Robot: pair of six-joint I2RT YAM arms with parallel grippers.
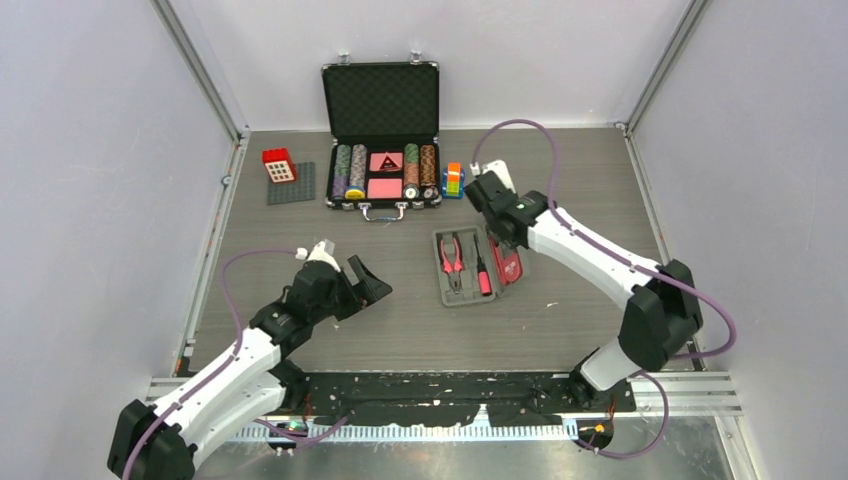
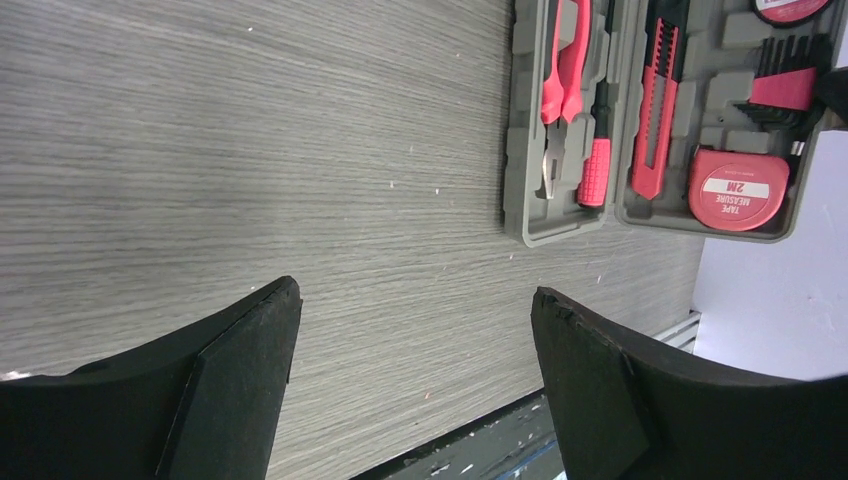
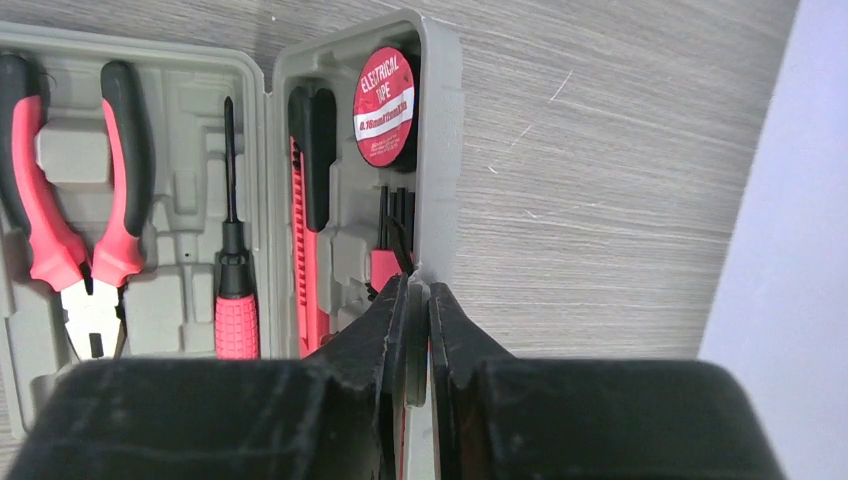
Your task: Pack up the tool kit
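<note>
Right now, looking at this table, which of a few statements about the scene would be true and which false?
The pliers lie in the grey tool case. True.
The left end effector holds the screwdriver. False: it is open and empty; the screwdriver lies in the case.
The right end effector pinches the case's rim. True.
The black chip case is shut. False: its lid stands open.

The top camera looks down from above the near edge over the whole desk [image 1: 500, 330]. The left wrist camera faces right, low over the desk, with the tool kit [image 1: 470, 262] ahead. The right wrist camera sits close above it. All three views share the kit.
</note>
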